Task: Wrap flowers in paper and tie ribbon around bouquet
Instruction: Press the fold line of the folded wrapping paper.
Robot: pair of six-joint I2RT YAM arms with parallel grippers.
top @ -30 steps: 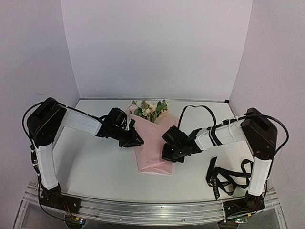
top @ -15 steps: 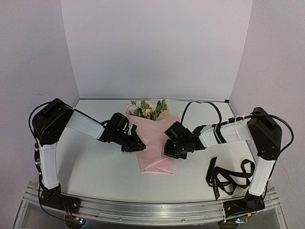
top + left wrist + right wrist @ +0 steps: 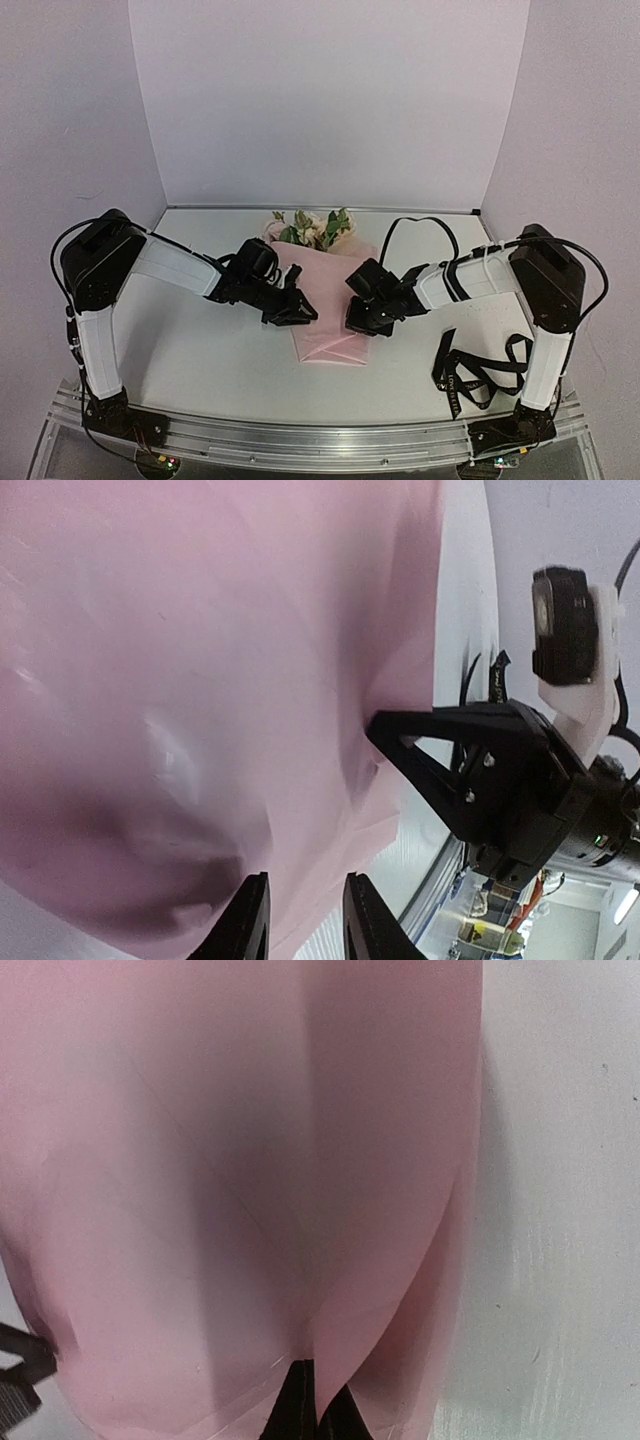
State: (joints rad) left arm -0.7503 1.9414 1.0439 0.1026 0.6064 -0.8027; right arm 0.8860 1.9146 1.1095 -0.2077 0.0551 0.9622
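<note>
Bouquet [image 3: 325, 305]: wrap formed, tie not yet begun.
Flowers [image 3: 312, 228] sit in a cone of paper [image 3: 335, 335] at mid-table, blooms toward the back wall. Ribbon [image 3: 480, 372] lies loose by the right arm's base, well apart. Left gripper [image 3: 303, 314] is slightly parted at the cone's left edge. Right gripper [image 3: 356, 324] is clenched, its tips at the right fold. Bare table [image 3: 200, 350] lies on both sides.
</note>
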